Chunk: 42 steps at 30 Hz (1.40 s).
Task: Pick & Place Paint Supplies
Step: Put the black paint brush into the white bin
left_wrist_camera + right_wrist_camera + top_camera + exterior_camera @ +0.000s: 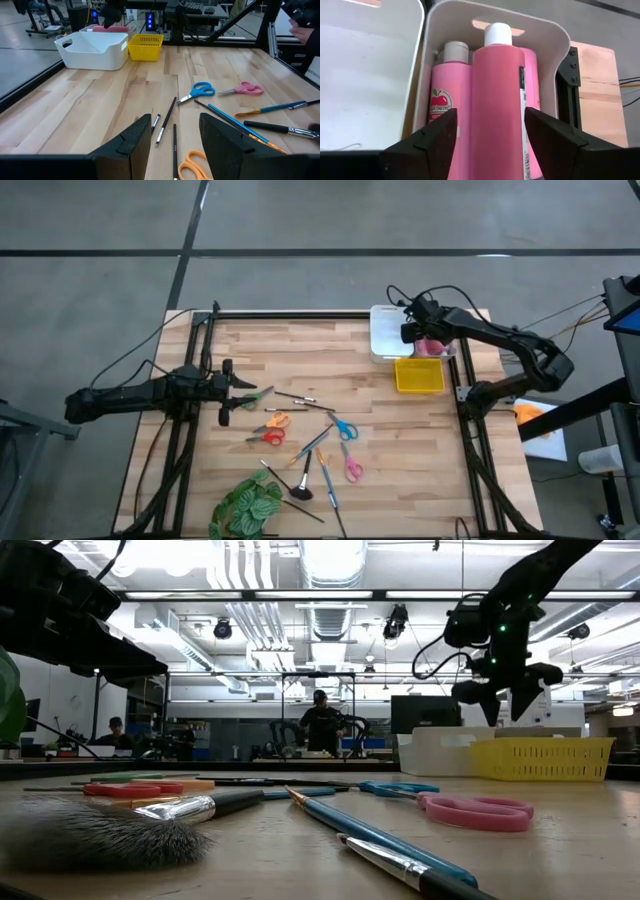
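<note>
The right end effector (pixel 420 330) hangs over the small white bin (pixel 547 35) at the far right of the table (pixel 400 450), just beyond the yellow basket (pixel 419 375). Its fingers (pixel 427 137) stand apart on either side of a pink tube (pixel 497 110) with a white cap, and a narrow gap shows between each finger and the tube, so nothing is clamped. This tube lies on its side in the bin in front of 2 more pink tubes (pixel 445 95), all 3 packed close together; the one with the apple label touches it on 1 side. A larger white bin (pixel 388 330) sits right beside the small one, on the side away from the table edge. The left end effector (pixel 228 385) waits low over the table, well apart from the yellow basket, with its fingers (pixel 132 142) partly open and empty. The rest of the supplies lie loose on the table, nearer than the yellow basket and toward the left arm: green scissors (pixel 256 394) just beside the left end effector, orange scissors (pixel 277 420), red scissors (pixel 268 437), blue scissors (pixel 345 428) and pink scissors (pixel 351 468). Several thin brushes (pixel 325 475) are scattered among them, some crossing each other, and 1 has a broad dark bristle head (pixel 300 492). A leafy green plant (pixel 248 508) lies at the near edge of the table, close to that brush head. In the low view 2 people (pixel 320 720) show in the room far behind the table.
</note>
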Each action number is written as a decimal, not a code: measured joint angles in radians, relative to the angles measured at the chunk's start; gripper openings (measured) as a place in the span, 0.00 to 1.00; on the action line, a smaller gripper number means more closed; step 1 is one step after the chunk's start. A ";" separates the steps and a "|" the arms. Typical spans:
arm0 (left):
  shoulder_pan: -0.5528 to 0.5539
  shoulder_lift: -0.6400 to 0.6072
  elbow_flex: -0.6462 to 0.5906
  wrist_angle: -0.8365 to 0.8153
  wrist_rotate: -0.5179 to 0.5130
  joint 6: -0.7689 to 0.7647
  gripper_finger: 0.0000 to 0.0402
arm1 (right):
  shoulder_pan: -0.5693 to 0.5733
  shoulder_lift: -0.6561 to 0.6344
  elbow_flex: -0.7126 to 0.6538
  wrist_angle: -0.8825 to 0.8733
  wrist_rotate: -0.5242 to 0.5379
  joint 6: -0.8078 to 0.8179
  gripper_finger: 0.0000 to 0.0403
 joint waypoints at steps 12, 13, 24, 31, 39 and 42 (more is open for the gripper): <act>0.000 0.000 0.000 0.000 0.000 0.000 0.42 | 0.000 -0.176 0.000 0.037 -0.082 -0.014 0.57; 0.000 0.000 0.000 0.000 0.000 0.000 0.42 | 0.000 -0.198 0.000 0.047 -0.097 -0.025 0.57; 0.000 0.000 0.000 0.000 0.000 0.000 0.42 | 0.012 -0.388 -0.003 0.362 -0.528 -0.278 0.57; 0.000 0.000 0.000 0.000 0.000 0.000 0.42 | 0.098 -0.401 -0.022 0.520 -0.742 -0.420 0.57; 0.000 0.000 0.000 0.000 0.000 0.000 0.42 | 0.261 -0.402 -0.064 0.548 -0.779 -0.456 0.57; 0.000 0.000 0.000 0.000 0.000 0.000 0.42 | 0.321 -0.403 -0.064 0.553 -0.795 -0.459 0.57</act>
